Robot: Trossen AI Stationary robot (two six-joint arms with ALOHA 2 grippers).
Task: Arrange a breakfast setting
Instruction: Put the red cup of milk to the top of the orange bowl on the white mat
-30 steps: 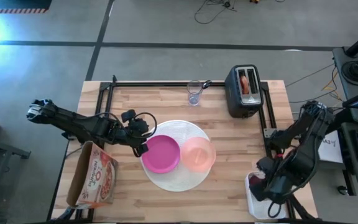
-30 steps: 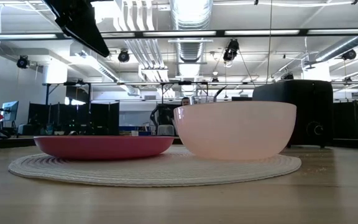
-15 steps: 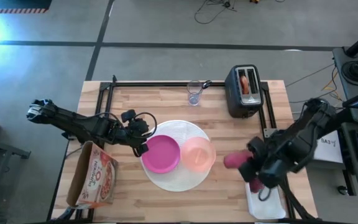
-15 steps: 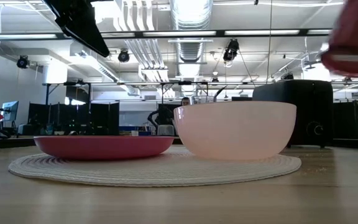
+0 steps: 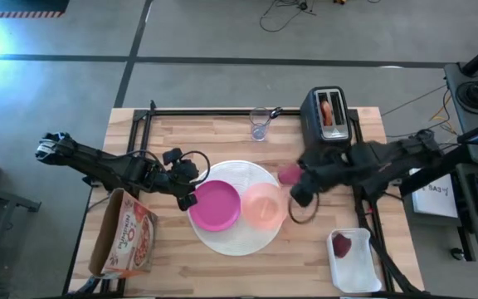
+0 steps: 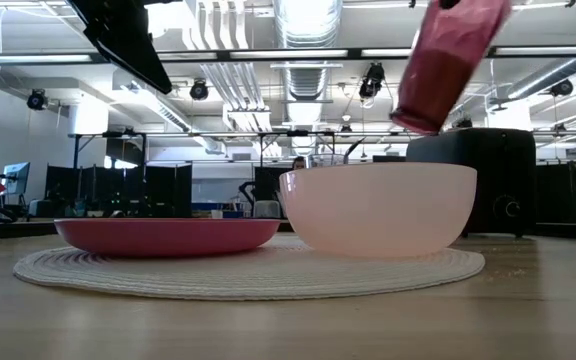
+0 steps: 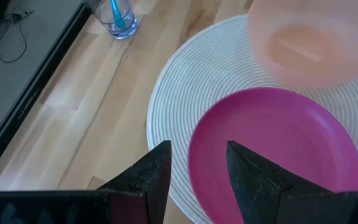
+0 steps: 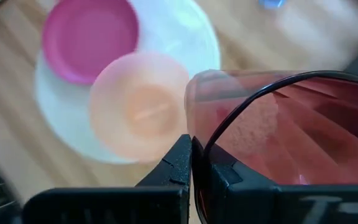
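A large white round placemat (image 5: 235,208) lies mid-table. On it rest a magenta plate (image 5: 216,205) and a translucent peach bowl (image 5: 265,205). My right gripper (image 5: 297,188) is shut on a pink tumbler (image 5: 289,174), just right of the bowl and above it in the low view (image 6: 448,60). My left gripper (image 7: 194,168) is open and hovers over the magenta plate's left edge (image 7: 197,155). A clear glass (image 5: 260,124) holding a teal-handled spoon stands at the far edge. A bagel (image 5: 328,110) sticks up from the toaster. A dark-red fruit (image 5: 341,243) lies in a white tray. My right gripper pinches the tumbler's wall at its rim (image 8: 192,134), with one finger (image 8: 180,158) outside and the other inside the mouth. The tumbler is lifted clear of the table. It hangs tilted, its base (image 6: 416,120) lowest, above the bowl's right side.
A black toaster (image 5: 326,124) stands at the far right. A white tray (image 5: 353,262) lies at the near right corner. A cereal box (image 5: 127,237) lies at the near left. A black frame rail runs along the table's edges.
My right gripper has risen from the white tray at the near right. It has swung toward the table's left and far edge, carrying the pink tumbler up beside the peach bowl. The dark-red fruit is left lying in the tray.
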